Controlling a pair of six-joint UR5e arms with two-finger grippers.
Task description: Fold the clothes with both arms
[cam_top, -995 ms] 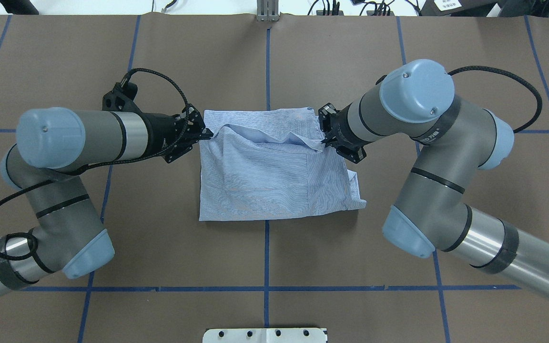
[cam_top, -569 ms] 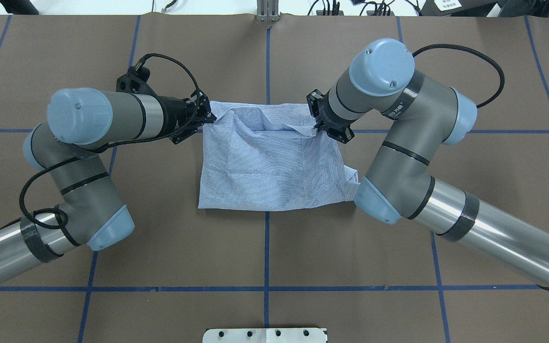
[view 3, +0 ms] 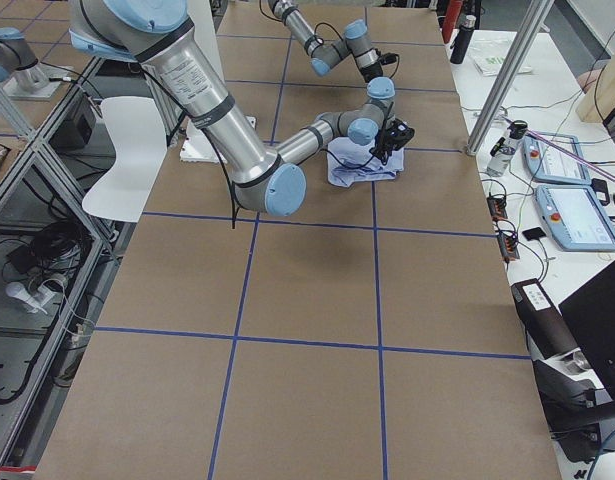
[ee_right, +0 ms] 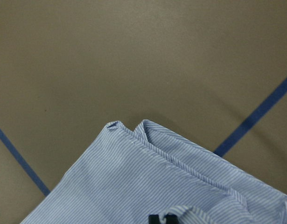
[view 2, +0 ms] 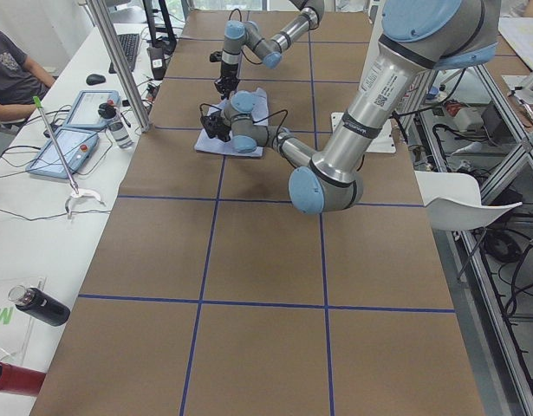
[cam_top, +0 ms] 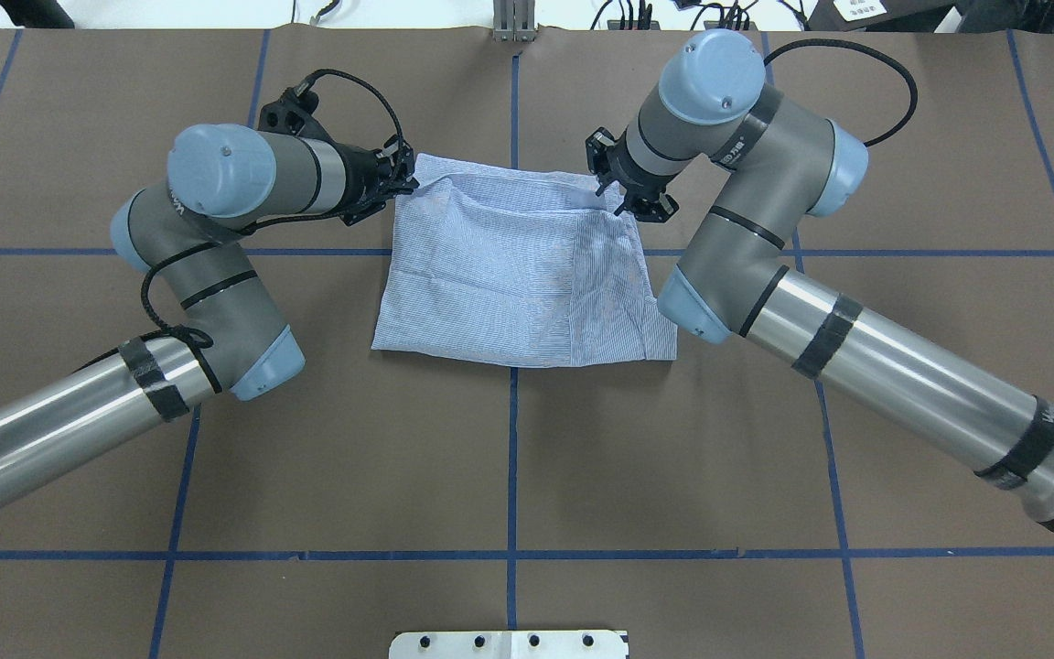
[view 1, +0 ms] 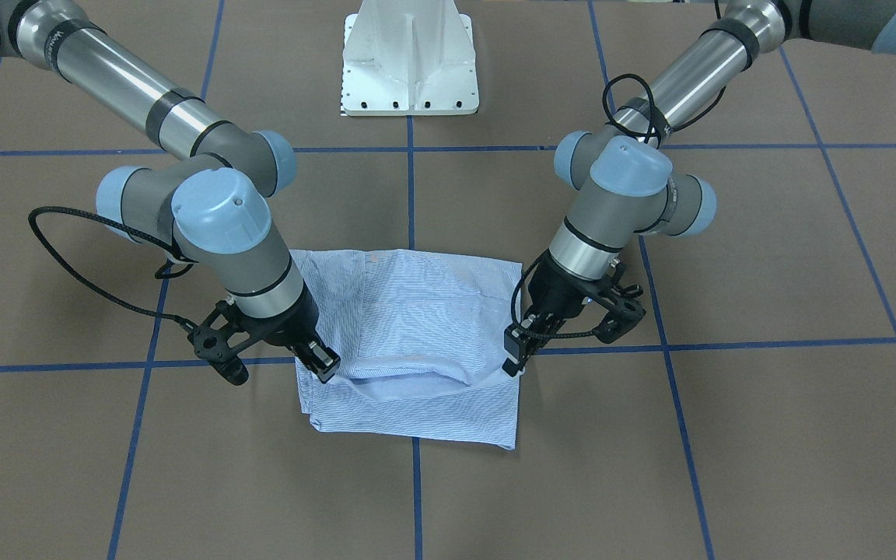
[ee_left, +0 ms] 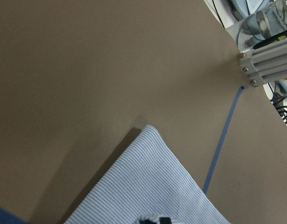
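"Two things: where is the shirt, and what have you got of it?"

"The striped blue shirt (cam_top: 509, 293) lies mid-table, upper centre of the overhead view, doubled into a rough rectangle. My left gripper (cam_top: 408, 188) is pinched tight on its upper-left corner, and my right gripper (cam_top: 614, 199) is opening at the upper-right. In the front-facing view the held edge sags between them, a little above the layer below."

"Which way does it go?"

"That edge runs side to side. I judge it must come down towards the shirt's free edge, which lies just past both grippers at the bottom of the front-facing frame. Neither arm is nearer; they sit level."

"Anything hidden?"

"My right elbow joint (cam_top: 692, 311) overlaps the shirt's right edge overhead. Both wrist views cut my fingertips off at the bottom, and no collar, buttons or pocket show."
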